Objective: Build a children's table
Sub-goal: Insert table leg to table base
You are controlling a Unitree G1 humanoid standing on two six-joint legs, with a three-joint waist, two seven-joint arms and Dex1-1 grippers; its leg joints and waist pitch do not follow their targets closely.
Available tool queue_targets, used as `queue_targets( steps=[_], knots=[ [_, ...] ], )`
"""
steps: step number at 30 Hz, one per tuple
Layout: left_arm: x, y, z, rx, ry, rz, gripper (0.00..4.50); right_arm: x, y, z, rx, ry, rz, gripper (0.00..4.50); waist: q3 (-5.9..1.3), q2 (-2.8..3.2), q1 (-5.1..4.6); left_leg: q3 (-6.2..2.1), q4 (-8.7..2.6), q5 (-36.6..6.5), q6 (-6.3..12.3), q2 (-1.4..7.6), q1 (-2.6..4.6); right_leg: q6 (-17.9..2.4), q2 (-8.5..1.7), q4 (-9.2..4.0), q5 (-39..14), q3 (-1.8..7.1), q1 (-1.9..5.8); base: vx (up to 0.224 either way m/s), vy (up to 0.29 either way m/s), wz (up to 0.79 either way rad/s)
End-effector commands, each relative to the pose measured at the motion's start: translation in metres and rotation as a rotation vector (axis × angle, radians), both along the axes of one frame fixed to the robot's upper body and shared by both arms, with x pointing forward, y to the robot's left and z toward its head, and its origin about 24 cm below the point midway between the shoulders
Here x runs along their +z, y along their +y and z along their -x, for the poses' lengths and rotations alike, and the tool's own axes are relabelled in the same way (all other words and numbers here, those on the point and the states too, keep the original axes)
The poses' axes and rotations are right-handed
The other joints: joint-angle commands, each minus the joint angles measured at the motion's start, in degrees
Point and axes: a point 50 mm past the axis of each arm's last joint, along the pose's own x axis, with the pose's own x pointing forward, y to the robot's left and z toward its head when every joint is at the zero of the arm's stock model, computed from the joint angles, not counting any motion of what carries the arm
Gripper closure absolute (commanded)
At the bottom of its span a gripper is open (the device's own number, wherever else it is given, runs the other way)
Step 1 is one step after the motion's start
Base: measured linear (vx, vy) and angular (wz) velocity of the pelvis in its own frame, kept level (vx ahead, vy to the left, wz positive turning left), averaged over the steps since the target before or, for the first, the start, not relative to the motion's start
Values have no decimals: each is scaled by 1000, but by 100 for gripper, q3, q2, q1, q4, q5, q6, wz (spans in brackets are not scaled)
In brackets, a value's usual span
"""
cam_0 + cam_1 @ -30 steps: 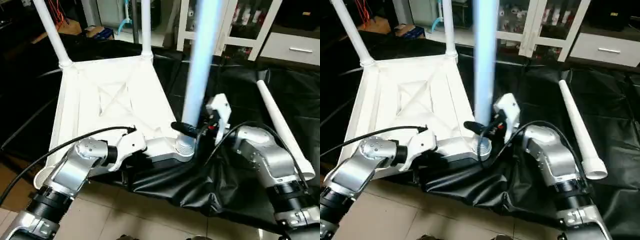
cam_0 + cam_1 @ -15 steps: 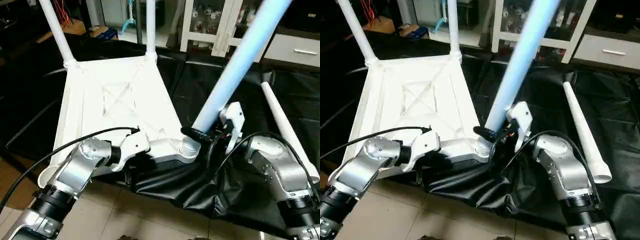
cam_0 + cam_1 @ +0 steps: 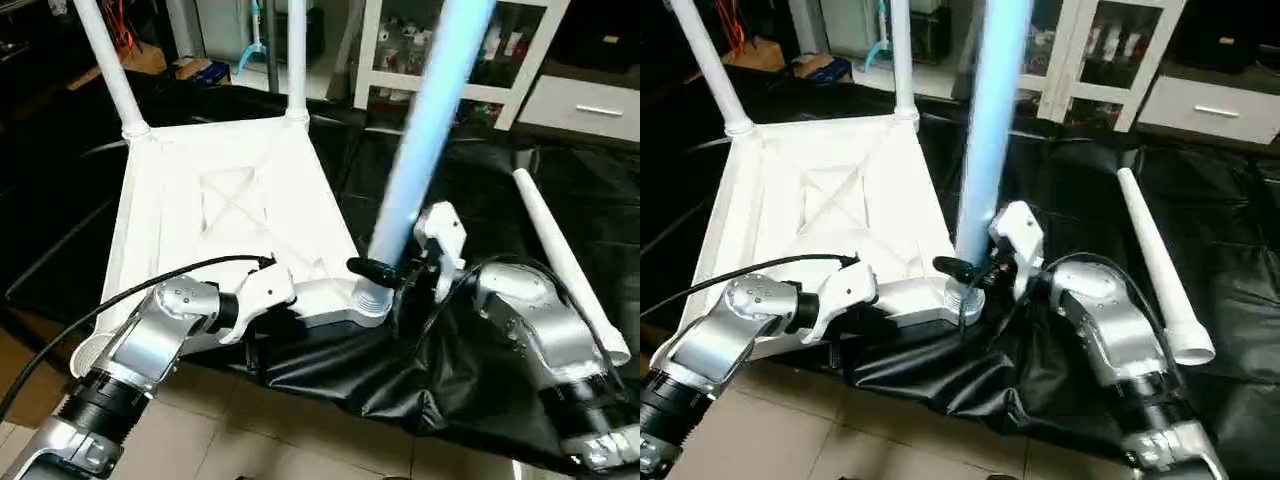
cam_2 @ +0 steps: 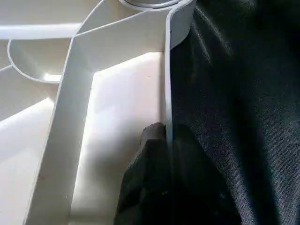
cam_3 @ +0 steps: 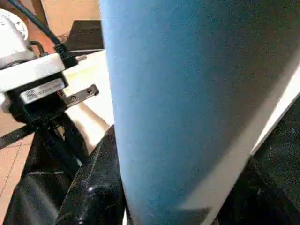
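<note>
- Your left gripper [image 4: 166, 187] is clenched on the near edge wall of the top [image 3: 215, 215], beside its near right corner.
- Your right gripper [image 3: 385, 272] grasps a leg [image 3: 425, 140] just above its threaded end; the leg stands tilted in the near right corner socket [image 3: 372, 296].
- The top lies underside up on a black sheet [image 3: 470, 200].
- 2 legs [image 3: 110, 65] stand in the far corners.
- 1 loose leg [image 3: 565, 255] lies on the sheet, right of your right arm.

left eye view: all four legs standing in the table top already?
No. Two legs stand in the far corners, the right gripper holds a third, and the fourth leg lies on the black sheet.
</note>
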Motion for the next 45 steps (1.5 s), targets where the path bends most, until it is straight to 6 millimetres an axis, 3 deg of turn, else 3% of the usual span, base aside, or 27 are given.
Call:
queue_targets(
  steps=[1,4,5,12,21,27,31,32,33,34,35,36,38,39,40,41,42,43,45],
  knots=[
    [0,-9,4,-55,0,31,450,-51,-10,9,-68,207,145,267,-115,-14,-50,-445,-621,-2713,-404,641,125,-948,-453,-569,-3089,339,-79,0,0,0],
    [0,-9,4,-52,-1,33,450,-53,-10,12,-61,219,142,267,-109,-19,-67,-477,-639,-2929,-479,644,130,-816,-448,-587,-3308,329,-93,0,0,0],
    [0,-9,5,-50,-2,34,450,-54,-12,13,-65,226,140,267,-113,-46,-73,-487,-650,-2953,-487,647,122,-779,-447,-582,-3310,324,-89,0,0,0],
    [-1,-8,3,-29,-14,35,450,-61,-27,19,-143,241,129,268,-118,-2,-48,-440,-692,-2966,-549,652,164,-878,-417,-587,-2790,334,-110,0,0,0],
    [0,-7,-11,119,-58,26,450,-64,-32,14,-324,198,122,268,-105,8,-58,-493,-693,-3417,-643,640,198,-609,-418,-668,-3497,314,-173,0,0,0],
    [3,-18,-23,257,-55,64,450,-68,-38,-1,-593,189,159,268,-111,32,-192,-576,-739,-3985,-817,614,191,-427,-401,-688,-3652,202,-149,0,0,0],
    [9,-50,-44,504,-37,145,450,-73,-41,-24,-932,179,219,268,-123,58,-328,-570,-736,-4208,-870,576,241,-423,-366,-727,-3574,116,-173,0,0,0],
    [9,-50,-44,504,-37,145,450,-73,-41,-24,-932,179,219,268,-107,67,-411,-568,-742,-4280,-892,551,249,-481,-347,-727,-3357,73,-187,0,0,0],
    [22,-76,-56,638,-30,261,450,-74,-30,-34,-1058,174,207,268,-147,75,-434,-570,-777,-4323,-880,573,254,-506,-334,-694,-3009,43,-104,0,0,0],
    [27,-86,-59,673,-20,311,450,-74,-25,-37,-1090,172,209,268,-162,87,-504,-582,-815,-4252,-878,558,178,-602,-331,-640,-2605,14,-39,-11,58,-4],
    [27,-86,-59,673,-20,311,450,-74,-25,-37,-1090,172,209,268,-189,76,-502,-581,-810,-4192,-862,556,178,-633,-346,-626,-2464,14,-16,-11,58,-4],
    [34,-97,-62,689,-19,351,450,-75,-19,-40,-1121,187,208,268,-202,79,-504,-547,-776,-3986,-760,537,189,-710,-397,-657,-2257,66,-51,0,0,0],
    [45,-108,-67,705,-55,379,450,-75,-4,-45,-1132,188,228,268,-243,39,-610,-552,-678,-3431,-520,500,75,-929,-510,-665,-2077,150,2,0,0,0],
    [49,-111,-69,710,-77,383,450,-72,7,-48,-1125,174,236,268,-312,5,-593,-524,-636,-2683,-270,515,-19,-1122,-577,-616,-1529,206,93,55,15,-2],
    [49,-111,-69,710,-77,383,450,-72,7,-48,-1125,174,236,268,-355,-18,-550,-471,-572,-1896,85,520,-59,-1325,-608,-567,-863,229,134,0,0,0],
    [50,-111,-69,714,-84,377,450,-72,10,-49,-1127,169,234,268,-351,-5,-507,-434,-558,-1629,267,523,-31,-1422,-603,-565,-664,217,118,0,0,0],
    [50,-109,-70,727,-75,375,450,-72,13,-50,-1136,167,229,268,-321,3,-508,-400,-563,-1624,489,543,-32,-1511,-571,-598,-840,206,67,0,0,0],
    [50,-109,-70,727,-75,375,450,-72,13,-50,-1136,167,229,268,-317,-3,-546,-418,-557,-1854,511,538,-63,-1416,-543,-609,-1332,177,69,52,-10,1],
    [48,-105,-71,753,-75,368,450,-71,13,-51,-1157,169,206,268,-349,-9,-547,-424,-558,-1846,483,543,-44,-1297,-506,-600,-1430,157,50,52,-12,0]
  ],
)
